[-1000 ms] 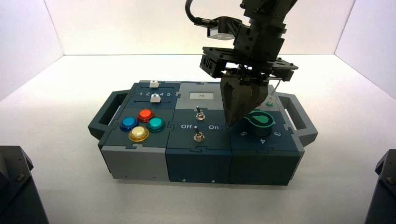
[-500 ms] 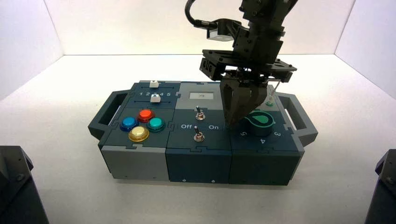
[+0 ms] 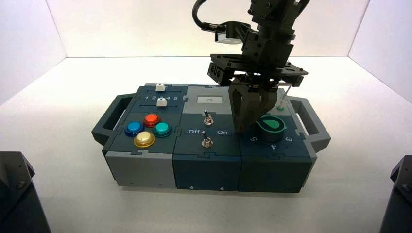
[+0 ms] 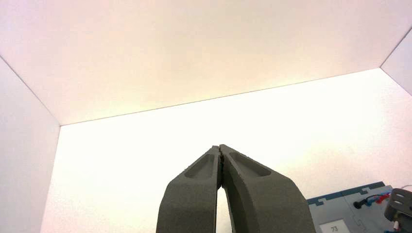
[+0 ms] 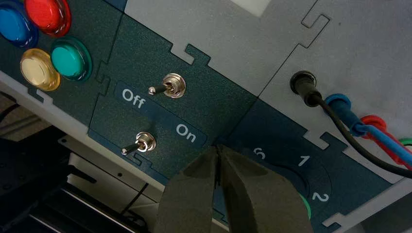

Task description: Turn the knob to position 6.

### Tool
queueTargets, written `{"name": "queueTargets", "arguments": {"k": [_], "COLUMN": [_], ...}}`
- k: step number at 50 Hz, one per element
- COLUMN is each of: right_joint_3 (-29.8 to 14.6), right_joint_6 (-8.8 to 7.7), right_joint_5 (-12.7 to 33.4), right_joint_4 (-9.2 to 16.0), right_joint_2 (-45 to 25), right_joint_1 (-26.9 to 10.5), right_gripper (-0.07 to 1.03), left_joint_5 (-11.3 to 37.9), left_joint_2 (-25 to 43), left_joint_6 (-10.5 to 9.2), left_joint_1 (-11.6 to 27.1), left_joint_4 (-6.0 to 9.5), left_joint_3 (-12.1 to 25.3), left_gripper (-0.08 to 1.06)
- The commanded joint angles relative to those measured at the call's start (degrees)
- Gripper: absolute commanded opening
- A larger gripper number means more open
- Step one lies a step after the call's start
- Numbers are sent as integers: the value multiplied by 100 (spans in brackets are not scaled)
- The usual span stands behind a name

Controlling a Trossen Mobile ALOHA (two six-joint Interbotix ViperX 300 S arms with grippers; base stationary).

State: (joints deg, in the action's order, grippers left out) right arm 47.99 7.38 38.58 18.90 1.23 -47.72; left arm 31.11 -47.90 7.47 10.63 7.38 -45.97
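The knob (image 3: 270,125), a dark teal teardrop dial with a green top, sits on the right block of the box, its pointed tip toward the box's middle. My right gripper (image 3: 241,129) hangs shut over the box, its tips just left of the knob's point. In the right wrist view the right gripper (image 5: 218,147) has its tips touching each other beside the white numeral 6 (image 5: 260,154). Its fingers hide most of the knob; a green sliver (image 5: 306,208) shows. My left gripper (image 4: 220,147) is shut on nothing, away from the box.
Two silver toggle switches (image 5: 167,87) (image 5: 141,143) stand by the Off and On lettering, left of the gripper tips. Round coloured buttons (image 3: 145,128) and two sliders (image 3: 161,94) fill the box's left. Black, blue and red wires (image 5: 350,121) plug in behind the knob.
My right gripper has moved down a little, still shut. The knob looks unmoved.
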Motion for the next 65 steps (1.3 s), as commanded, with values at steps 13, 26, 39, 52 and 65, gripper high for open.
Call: {"name": "queueTargets", "arguments": {"k": [13, 26, 39, 52, 65], "right_joint_3": [-88, -97, -88, -97, -105], "right_joint_6": [35, 44, 53, 62, 70], "right_joint_5": [-9, -9, -9, 9, 9], "right_joint_4": [-26, -70, -105, -141, -158], "right_joint_2": [53, 44, 35, 26, 0], "right_joint_1": [-9, 9, 26, 26, 26], "right_gripper": [-2, -2, -2, -2, -2], "left_joint_5": [-26, -26, -26, -26, -26], "left_joint_2": [0, 0, 0, 0, -18], "left_joint_6": [44, 44, 44, 44, 44], "left_joint_1": [-9, -18, -18, -9, -18], "left_joint_4": [-9, -9, -9, -9, -9], "left_joint_3": [132, 132, 132, 132, 114], "left_gripper": [-3, -3, -3, -3, -3]}}
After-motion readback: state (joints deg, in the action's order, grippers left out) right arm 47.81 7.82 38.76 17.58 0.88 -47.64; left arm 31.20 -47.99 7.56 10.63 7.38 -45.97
